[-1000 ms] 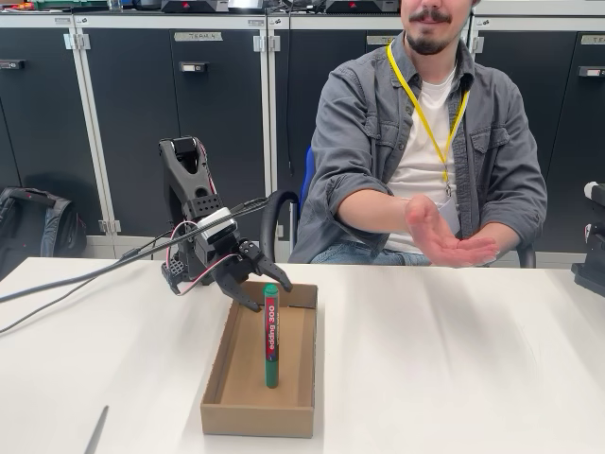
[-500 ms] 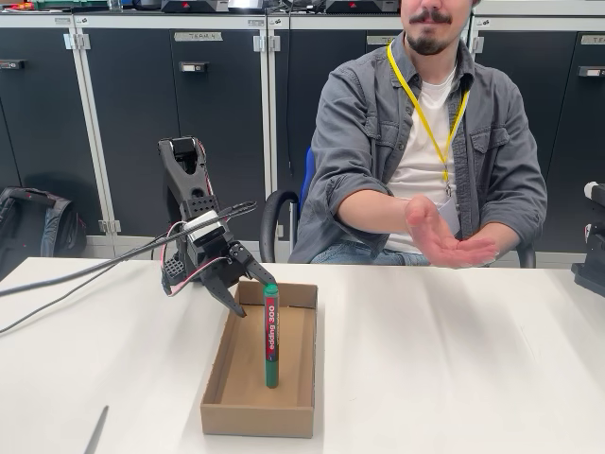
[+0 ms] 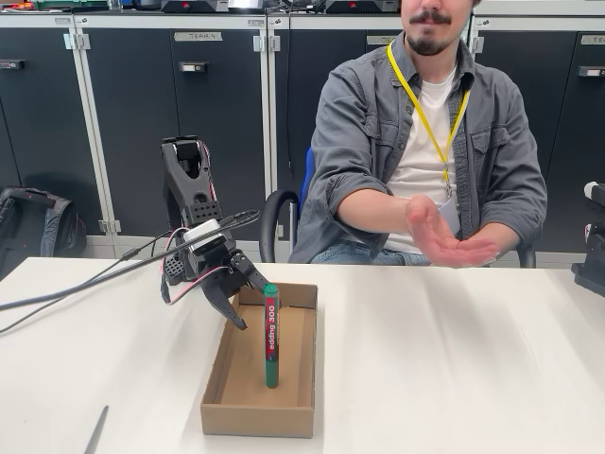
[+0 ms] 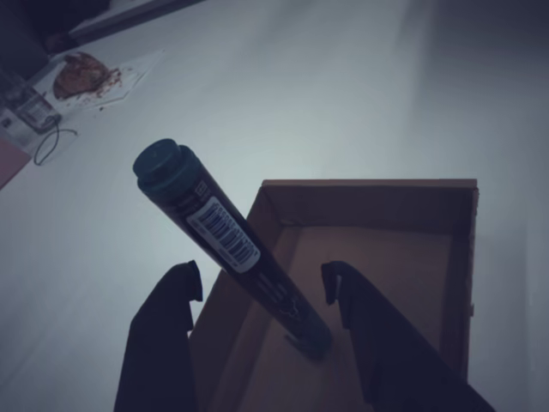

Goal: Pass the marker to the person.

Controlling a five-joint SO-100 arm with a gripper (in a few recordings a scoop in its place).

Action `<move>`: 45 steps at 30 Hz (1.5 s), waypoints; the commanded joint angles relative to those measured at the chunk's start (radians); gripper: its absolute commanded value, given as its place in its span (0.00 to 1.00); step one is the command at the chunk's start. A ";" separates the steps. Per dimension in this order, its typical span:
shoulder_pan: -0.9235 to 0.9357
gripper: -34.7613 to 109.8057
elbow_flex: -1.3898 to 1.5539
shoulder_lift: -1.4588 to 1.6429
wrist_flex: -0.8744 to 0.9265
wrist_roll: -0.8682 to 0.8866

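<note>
In the fixed view, the marker (image 3: 271, 334) stands upright in the cardboard box (image 3: 248, 416) on the white table (image 3: 454, 378). The gripper (image 3: 248, 295) hangs released at its top left, fingers spread. Beyond the table the person (image 3: 425, 142) holds a hand (image 3: 442, 238) palm up. In the wrist view, the marker (image 4: 227, 242) rises between the parted fingers (image 4: 176, 300), not clamped.

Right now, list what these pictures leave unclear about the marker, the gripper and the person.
- Marker: the wrist view is too dim to read the small print beside the barcode label.
- Gripper: fixed view, finger contact with the marker unclear; the wrist view shows gaps on both sides.
- Person: face cut by the top edge; legs hidden behind the table.
</note>
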 commanded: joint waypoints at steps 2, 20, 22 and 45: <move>0.025 0.46 -0.097 -0.049 -0.034 0.002; 0.029 0.46 -0.216 -0.163 -0.037 0.006; 0.032 0.46 -0.230 -0.176 -0.041 0.003; 0.140 0.45 -0.133 -0.104 0.270 0.164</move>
